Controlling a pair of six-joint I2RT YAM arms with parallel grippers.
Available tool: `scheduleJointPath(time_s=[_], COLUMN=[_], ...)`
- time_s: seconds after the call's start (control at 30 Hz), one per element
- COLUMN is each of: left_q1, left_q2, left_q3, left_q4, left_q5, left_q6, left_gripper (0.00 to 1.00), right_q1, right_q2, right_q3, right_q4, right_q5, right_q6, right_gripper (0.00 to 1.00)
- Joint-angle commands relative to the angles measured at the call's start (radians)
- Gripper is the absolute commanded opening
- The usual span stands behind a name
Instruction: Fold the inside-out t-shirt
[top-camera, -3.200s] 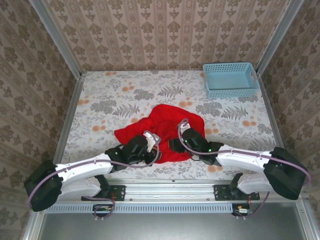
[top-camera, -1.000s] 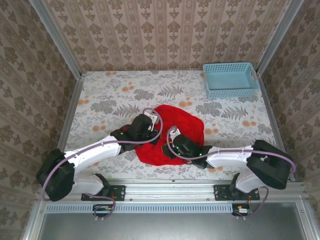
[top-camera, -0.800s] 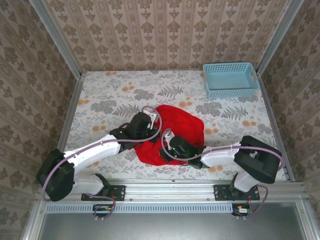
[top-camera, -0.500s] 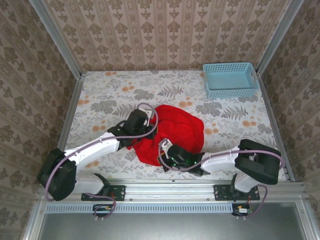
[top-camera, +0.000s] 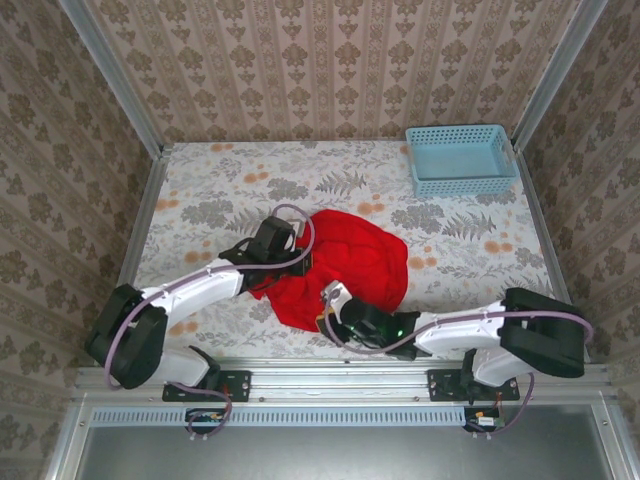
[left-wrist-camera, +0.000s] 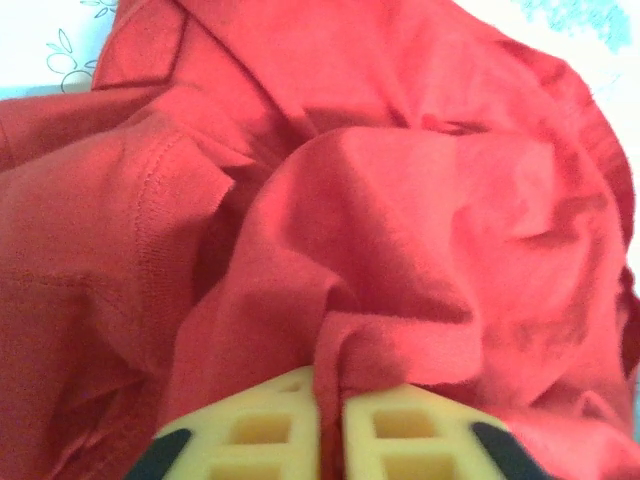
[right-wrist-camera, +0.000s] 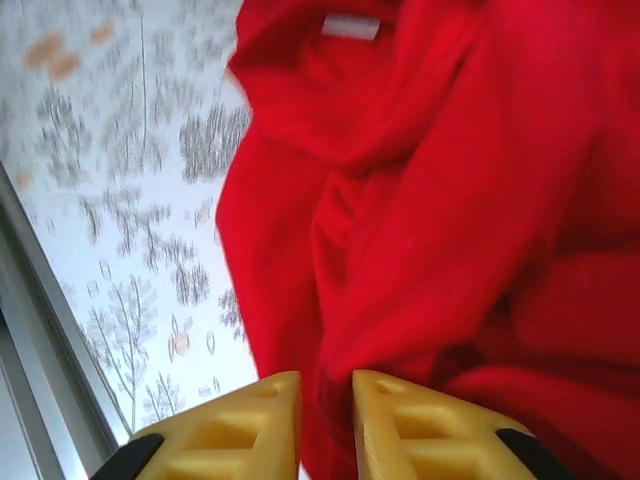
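From above: shows the inside-out t-shirt (top-camera: 355, 262) as a crumpled red heap, well apart from the light-blue basket (top-camera: 460, 160), to its left and nearer the arms. Finds the left gripper (top-camera: 298, 262) at the heap's side away from the basket, drawn slightly farther out than a second ago, and the right gripper (top-camera: 332, 303) pulled back toward the arms. From the left wrist: pinches a fold between nearly closed fingers (left-wrist-camera: 260, 425). From the right wrist: clamps cloth in a narrow gap. Suggests spreading under way, folding not yet begun.
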Motion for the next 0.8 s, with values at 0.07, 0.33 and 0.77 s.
scheduleJointPath(time_s=[0.07, 0.33, 0.77], left_q1=[-0.030, -0.238, -0.369], left_q2=[-0.132, -0.243, -0.002], left_q3=[-0.055, -0.046, 0.076], left_q4=[-0.054, -0.217, -0.214], left_q5=[-0.066, -0.263, -0.319], left_q6=[-0.021, -0.063, -0.108], left_gripper=[0.35, 0.51, 0.51], right_q1=[-0.077, -0.160, -0.188], right_q2=[-0.088, -0.196, -0.262], right_q3=[0.009, -0.059, -0.102], right_q4=[0.000, 0.009, -0.064], right_q5=[-0.091, -0.039, 0.046], right_q6=[0.052, 0.140, 0.197], right_gripper=[0.28, 0.29, 0.40])
